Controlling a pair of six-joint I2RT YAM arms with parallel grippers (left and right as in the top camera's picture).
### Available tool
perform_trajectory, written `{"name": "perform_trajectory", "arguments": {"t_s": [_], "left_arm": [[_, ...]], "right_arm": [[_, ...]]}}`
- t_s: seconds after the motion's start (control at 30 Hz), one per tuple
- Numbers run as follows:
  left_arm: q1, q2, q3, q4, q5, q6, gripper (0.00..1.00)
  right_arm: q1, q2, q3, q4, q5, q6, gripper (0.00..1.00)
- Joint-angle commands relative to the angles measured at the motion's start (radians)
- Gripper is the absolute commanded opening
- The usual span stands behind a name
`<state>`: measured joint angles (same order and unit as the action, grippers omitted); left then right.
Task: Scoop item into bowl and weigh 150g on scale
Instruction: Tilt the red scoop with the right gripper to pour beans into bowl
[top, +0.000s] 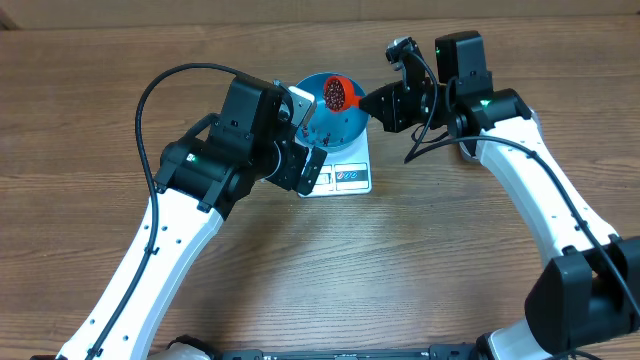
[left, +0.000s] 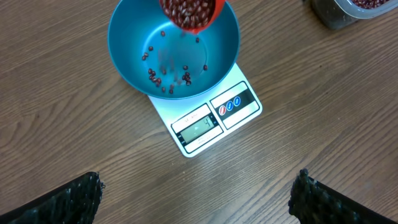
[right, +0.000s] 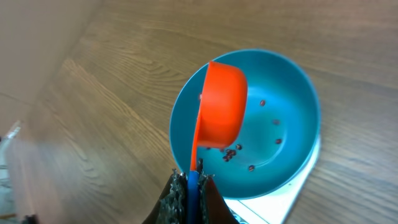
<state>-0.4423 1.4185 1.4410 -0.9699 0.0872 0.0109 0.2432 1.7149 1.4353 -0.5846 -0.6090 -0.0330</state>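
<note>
Right gripper (right: 189, 185), clamped on the scoop (right: 221, 109), tips beans (left: 186, 9) into the bowl (right: 292, 93) on the scale (left: 205, 127) near the far edge of the bench (top: 300, 280), left gripper (left: 199, 194) wide open and empty; next likely needs a fuller tilt.

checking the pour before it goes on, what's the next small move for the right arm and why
Probably tip the scoop a little further, slowly. The right pincer holds it by the handle over the blue bowl on the scale. The scoop is heaped with beans, while only a scattering lies in the bowl.
</note>
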Motion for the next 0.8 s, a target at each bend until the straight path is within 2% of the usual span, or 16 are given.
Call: {"name": "perform_trajectory", "arguments": {"t_s": [0.0, 0.13, 0.27, 0.4, 0.77], "left_arm": [[0.004, 0.006, 0.008, 0.002, 0.014, 0.019, 1.0], [0.004, 0.006, 0.008, 0.002, 0.014, 0.019, 1.0], [0.004, 0.006, 0.008, 0.002, 0.014, 0.019, 1.0], [0.004, 0.006, 0.008, 0.002, 0.014, 0.019, 1.0], [0.004, 0.007, 0.008, 0.002, 0.014, 0.019, 1.0]], "right_arm": [[0.007, -0.043, 0.033, -0.002, 0.044, -0.055, 0.04], [0.016, -0.043, 0.033, -0.006, 0.043, -0.059, 0.04], [0.038, -0.043, 0.033, -0.013, 0.075, -0.122, 0.04], [0.046, -0.043, 0.033, -0.013, 0.138, -0.122, 0.04], [0.046, -0.043, 0.033, -0.031, 0.138, -0.122, 0.04]]}}
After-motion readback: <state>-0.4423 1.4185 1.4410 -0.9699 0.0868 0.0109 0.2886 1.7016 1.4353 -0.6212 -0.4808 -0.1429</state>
